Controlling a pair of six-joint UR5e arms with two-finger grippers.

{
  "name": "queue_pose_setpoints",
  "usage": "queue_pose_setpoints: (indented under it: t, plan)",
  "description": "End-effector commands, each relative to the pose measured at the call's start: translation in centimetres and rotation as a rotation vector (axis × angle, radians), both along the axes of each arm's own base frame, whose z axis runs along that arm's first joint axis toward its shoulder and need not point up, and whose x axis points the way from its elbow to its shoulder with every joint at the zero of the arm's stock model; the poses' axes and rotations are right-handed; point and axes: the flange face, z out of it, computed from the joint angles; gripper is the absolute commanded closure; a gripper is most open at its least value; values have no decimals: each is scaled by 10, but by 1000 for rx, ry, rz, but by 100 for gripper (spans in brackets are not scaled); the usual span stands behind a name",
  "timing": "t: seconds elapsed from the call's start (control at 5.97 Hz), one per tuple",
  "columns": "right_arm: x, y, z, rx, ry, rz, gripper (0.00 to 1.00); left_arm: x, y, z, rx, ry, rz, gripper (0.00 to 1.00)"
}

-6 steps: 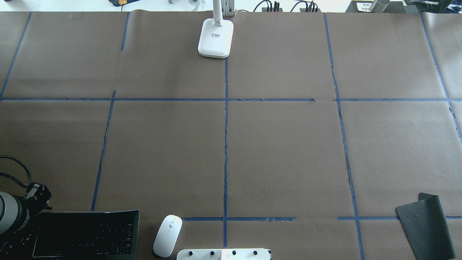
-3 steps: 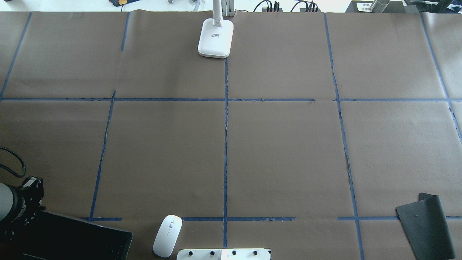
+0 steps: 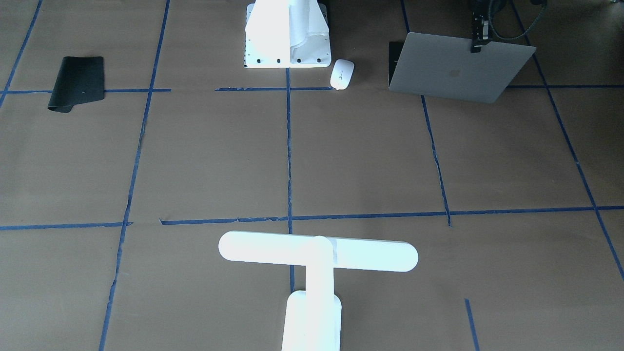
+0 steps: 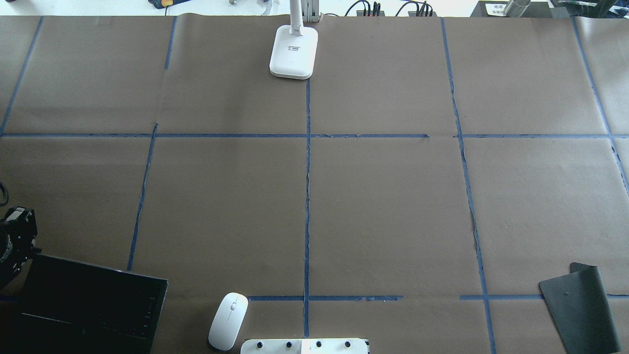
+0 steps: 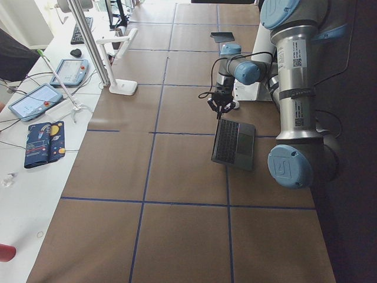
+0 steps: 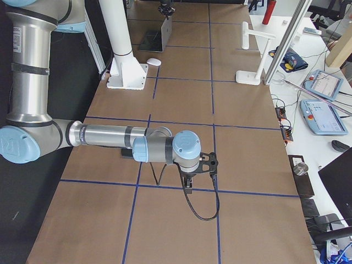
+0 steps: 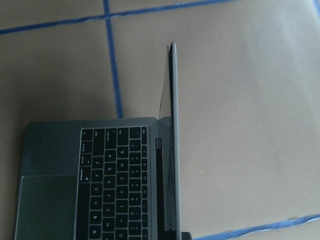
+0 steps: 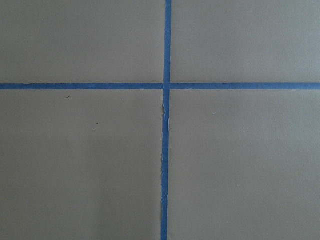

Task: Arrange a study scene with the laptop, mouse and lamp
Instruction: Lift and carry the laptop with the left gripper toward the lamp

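1. At the upper right of the front-facing view, the left claw (image 3: 477,45) pinches the top edge of the lid of the laptop (image 3: 456,68) (a fingertip overlaps the grey edge there).
2. The laptop is open. Its base lies flat on the brown-paper surface (image 3: 365,161), and the raised lid turns its Apple logo toward the front camera. In the left wrist view the lid shows edge-on, roughly upright beside the dark keyboard and trackpad.
3. The mouse (image 3: 341,74) lies at the upper centre of the front-facing view, between the laptop and the white mounting block (image 3: 287,34). It is just beside the block's corner and apart from the laptop.
4. The lamp (image 3: 317,253) stands at the bottom centre of that view, its long bar crossing the middle blue tape line (image 3: 288,146), well apart from laptop and mouse.
5. A black mat (image 3: 77,83) lies at the upper left, one end curled (well apart from everything else).
6. The right claw (image 6: 188,186) shows only in the right side view, high over a tape line in the lower half of the frame. I cannot tell whether it is spread or pressed together. Its wrist camera looks down on brown paper and two crossing tape lines.
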Motion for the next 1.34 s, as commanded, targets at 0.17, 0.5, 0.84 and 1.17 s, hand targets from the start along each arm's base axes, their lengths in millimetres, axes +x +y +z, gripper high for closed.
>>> queue_pose_setpoints:
  t: [0.17,0.5,0.84,1.17]
  plan:
    - [-1,0,0,-1,1,0,0,16,-97,-45,92,11,-64,100]
    - [0,0,0,-2,4,1,0,77,-173,-79,90,7,-96,100]
    - [0,-3,-8,16,10,0,0,129,-224,-131,92,21,-113,100]
    - [0,-2,-9,16,10,1,0,183,-271,-202,57,41,-166,100]
